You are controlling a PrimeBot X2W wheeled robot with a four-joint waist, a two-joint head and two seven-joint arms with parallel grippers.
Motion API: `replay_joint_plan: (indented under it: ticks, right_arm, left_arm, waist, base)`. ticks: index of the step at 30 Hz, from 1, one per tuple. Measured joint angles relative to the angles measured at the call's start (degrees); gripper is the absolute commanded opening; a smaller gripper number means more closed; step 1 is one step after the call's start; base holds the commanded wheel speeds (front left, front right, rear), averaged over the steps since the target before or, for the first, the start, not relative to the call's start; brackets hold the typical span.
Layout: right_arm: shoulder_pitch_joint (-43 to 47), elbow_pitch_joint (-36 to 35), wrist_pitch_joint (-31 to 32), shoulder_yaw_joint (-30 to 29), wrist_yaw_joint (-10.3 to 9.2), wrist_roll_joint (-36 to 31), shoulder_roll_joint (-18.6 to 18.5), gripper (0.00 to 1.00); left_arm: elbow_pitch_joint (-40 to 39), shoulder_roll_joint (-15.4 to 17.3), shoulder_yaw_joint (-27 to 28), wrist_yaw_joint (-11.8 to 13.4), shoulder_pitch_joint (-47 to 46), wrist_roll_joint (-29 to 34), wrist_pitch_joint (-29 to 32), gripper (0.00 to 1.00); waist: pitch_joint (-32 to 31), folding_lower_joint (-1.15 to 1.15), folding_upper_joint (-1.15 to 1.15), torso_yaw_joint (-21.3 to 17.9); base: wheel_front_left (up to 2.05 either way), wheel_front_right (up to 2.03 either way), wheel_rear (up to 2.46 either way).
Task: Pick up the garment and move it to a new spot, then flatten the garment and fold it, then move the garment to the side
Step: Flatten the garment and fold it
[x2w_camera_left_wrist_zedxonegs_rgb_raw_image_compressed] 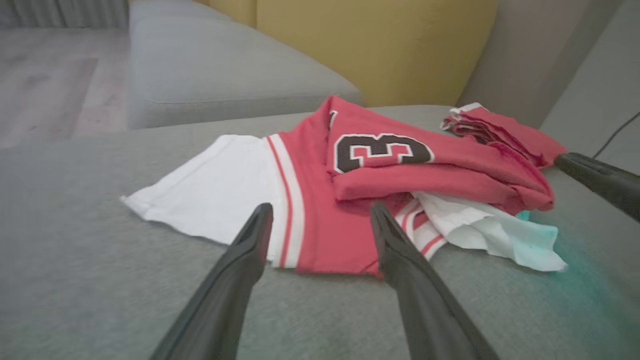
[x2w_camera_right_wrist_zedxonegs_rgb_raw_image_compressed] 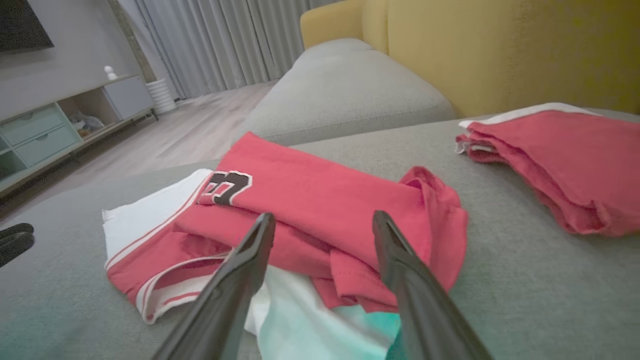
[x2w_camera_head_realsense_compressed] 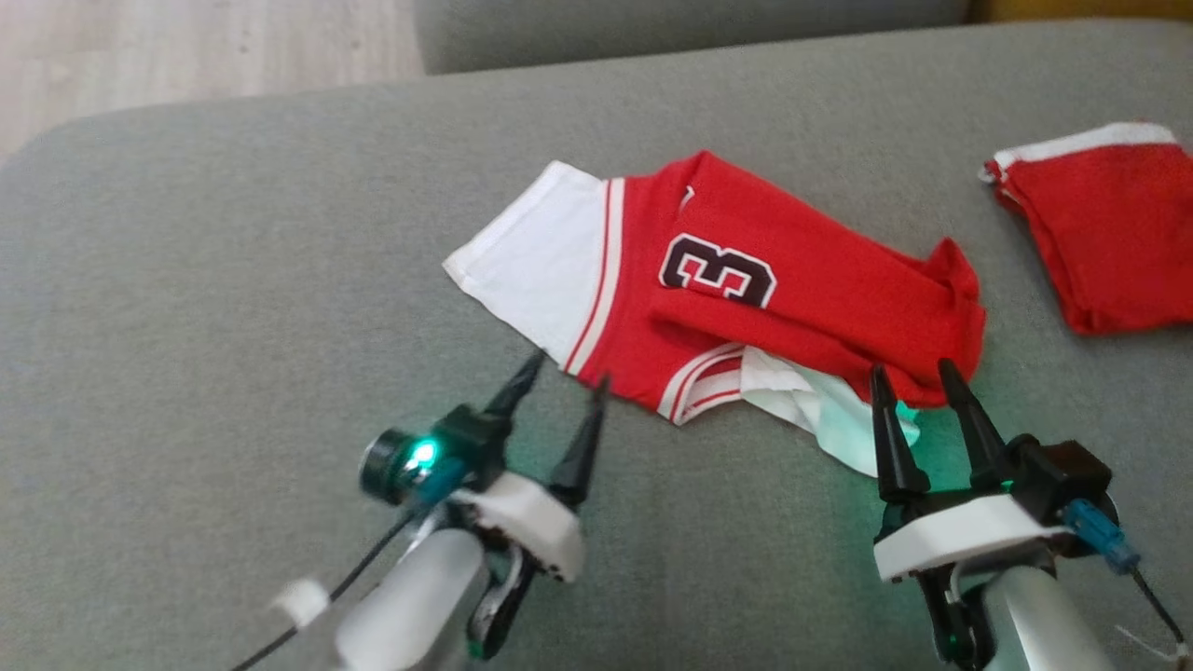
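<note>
You have the red-and-white cloth jersey point(x2w_camera_head_realsense_compressed: 746, 280), with a dark number 3 point(x2w_camera_head_realsense_compressed: 716, 270) on its red panel, lying crumpled and partly folded over itself in the middle of the grey fabric sofa cushion point(x2w_camera_head_realsense_compressed: 233, 280). Its white end points toward the robot's left, and a white flap point(x2w_camera_head_realsense_compressed: 820, 410) sticks out from under the red fold on the near side. Your left gripper point(x2w_camera_head_realsense_compressed: 567, 368) hovers at the jersey's near edge, by the red and white stripes, its fingers apart and holding nothing. Your right gripper point(x2w_camera_head_realsense_compressed: 913, 365) sits at the jersey's near right corner, fingers likewise spread, with the tips over the white flap and the red hem; you cannot tell whether they touch the cloth. A second folded red garment with a white band point(x2w_camera_head_realsense_compressed: 1109, 224) lies well apart on the right of the cushion. In the wrist views a yellow upholstered backrest point(x2w_camera_left_wrist_zedxonegs_rgb_raw_image_compressed: 380, 45) stands behind the cushion.
</note>
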Motion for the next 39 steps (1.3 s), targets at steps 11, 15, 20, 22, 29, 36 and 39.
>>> replay_joint_plan:
  ticks: [11,15,20,22,29,36,39]
  right_arm:
    - [-3.5,-1.0,0.0,0.4,0.0,1.5,0.0,1.0]
    - [-3.5,-1.0,0.0,0.4,0.0,2.1,0.0,1.0]
    - [-3.5,-1.0,0.0,0.1,0.0,2.2,0.0,1.0]
    - [-3.5,-1.0,0.0,0.0,0.0,2.2,0.0,1.0]
    - [-3.4,-0.9,0.0,0.0,0.0,2.2,0.0,1.0]
    - [-3.3,0.0,0.0,1.0,0.0,2.5,0.0,1.0]
    - [-3.3,0.4,0.0,1.8,0.0,2.6,0.0,1.0]
  left_arm:
    - [8.9,-2.5,-7.3,-2.9,-9.0,1.1,6.9,1.0]
    - [12.5,-2.7,-7.9,-1.4,-10.7,1.6,7.6,1.0]
    - [15.5,-3.3,-8.1,1.8,-13.6,2.3,7.8,1.0]
    - [16.2,-3.4,-8.6,1.7,-14.1,2.1,7.8,0.17]
    - [17.3,-2.5,-9.0,0.6,-14.1,1.8,5.6,0.0]
    - [15.8,8.6,-9.3,-3.6,-18.3,4.1,5.1,0.0]
    - [15.5,13.9,-9.4,-6.0,-23.1,5.5,6.3,0.0]
  waist:
    - [5.4,0.01,0.0,-6.6]
    - [7.0,0.01,0.0,-9.3]
    - [8.0,0.01,0.0,-11.1]
    - [7.7,0.0,0.0,-10.9]
    - [5.5,0.0,0.0,-8.7]
    - [2.1,-0.01,0.0,-6.2]
    - [1.2,-0.01,0.0,-5.9]
  base:
    - [0.0,0.0,0.0]
    - [0.0,0.0,0.0]
    - [0.0,0.0,0.0]
    - [0.0,0.0,0.0]
    - [0.0,0.0,0.0]
    - [0.0,0.0,0.0]
    - [0.0,0.0,0.0]
